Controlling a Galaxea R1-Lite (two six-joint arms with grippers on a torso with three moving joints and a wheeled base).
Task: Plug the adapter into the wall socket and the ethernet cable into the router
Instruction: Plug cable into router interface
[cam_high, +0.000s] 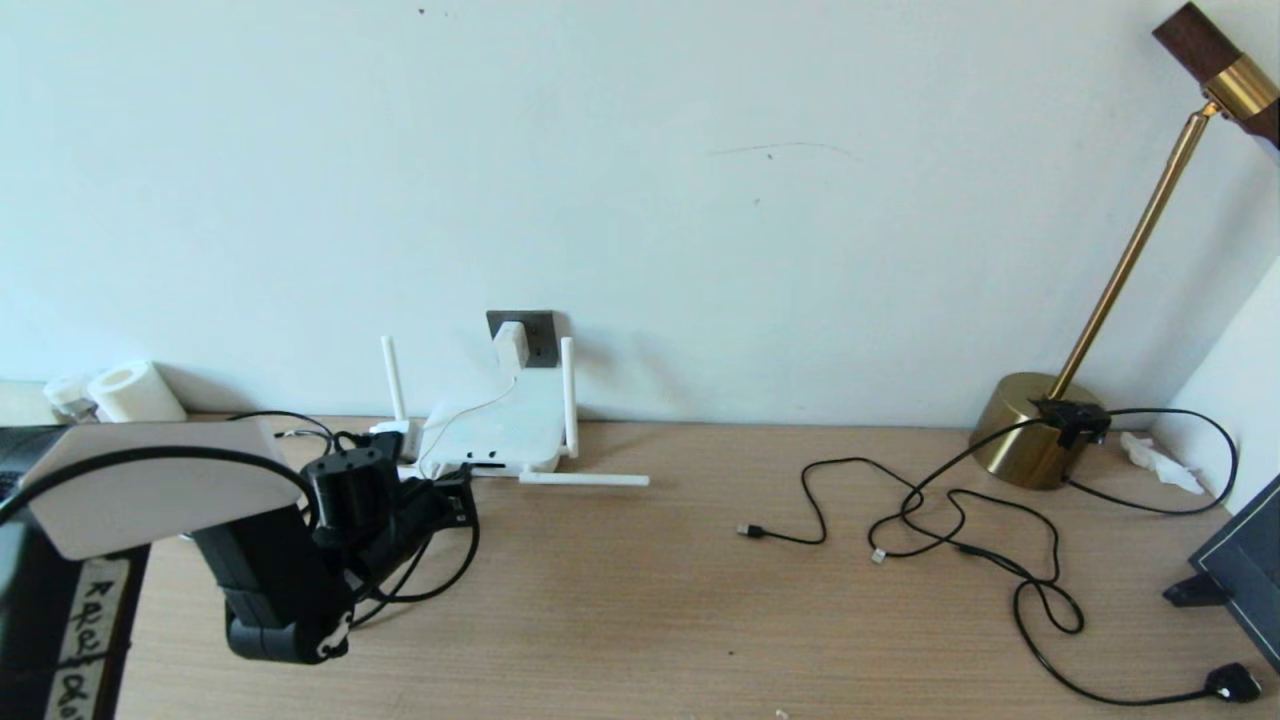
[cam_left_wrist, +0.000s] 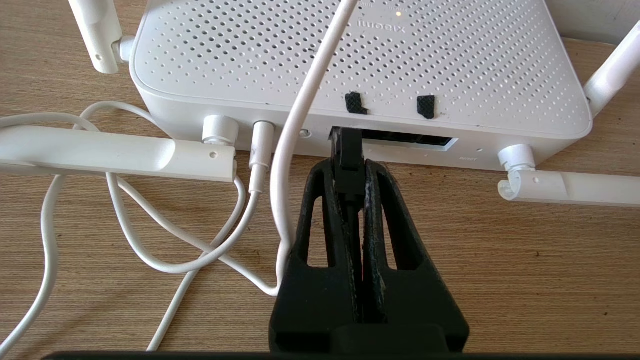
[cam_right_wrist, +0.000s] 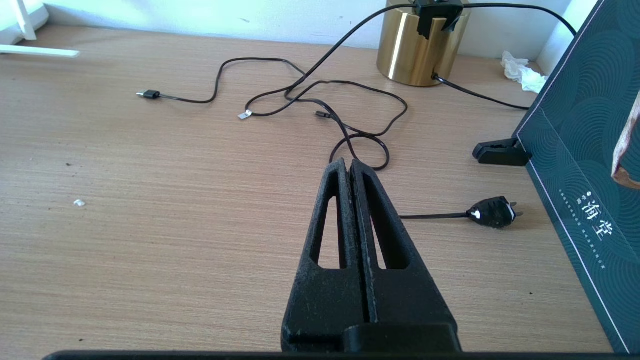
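The white router (cam_high: 495, 430) lies against the wall below the dark grey wall socket (cam_high: 537, 335). The white adapter (cam_high: 510, 345) sits in that socket, and its thin white cord (cam_left_wrist: 300, 115) runs down over the router. My left gripper (cam_left_wrist: 348, 167) is shut on the ethernet cable (cam_left_wrist: 347, 150) at its black connector. The connector's tip is in the left end of the router's dark port slot (cam_left_wrist: 410, 142). Slack black cable (cam_high: 440, 590) loops under the left arm. My right gripper (cam_right_wrist: 348, 165) is shut and empty over bare table at the right, and is out of the head view.
A brass lamp (cam_high: 1035, 430) stands at the back right, with thin black cords (cam_high: 950, 520) sprawled before it and a black plug (cam_right_wrist: 492, 212) at the end of one. A dark box (cam_right_wrist: 585, 150) leans at the far right. A tissue roll (cam_high: 130, 392) sits at the back left.
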